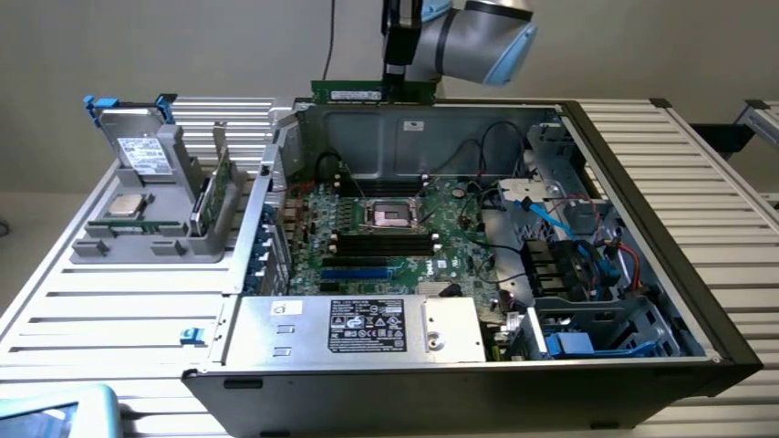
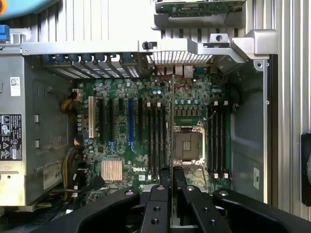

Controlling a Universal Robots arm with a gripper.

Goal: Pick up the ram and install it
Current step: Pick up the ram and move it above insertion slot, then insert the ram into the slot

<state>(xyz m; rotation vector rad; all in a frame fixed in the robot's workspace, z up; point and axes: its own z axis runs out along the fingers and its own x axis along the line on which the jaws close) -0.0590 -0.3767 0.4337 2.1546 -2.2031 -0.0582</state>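
On the exterior view's left, a grey holder [image 1: 146,246] on the slatted bench [image 1: 109,310] carries a boxy drive [image 1: 146,151] and a square silver chip [image 1: 126,204]. Just beside it stands the open computer case [image 1: 426,401], with black slots [image 1: 387,240] on its green motherboard [image 1: 457,228]. Above the case's far wall, the arm's jaws are clamped on the ram [image 1: 347,91], held level and well clear of the board. Further right, blue cables [image 1: 554,219] run among the drive bays.
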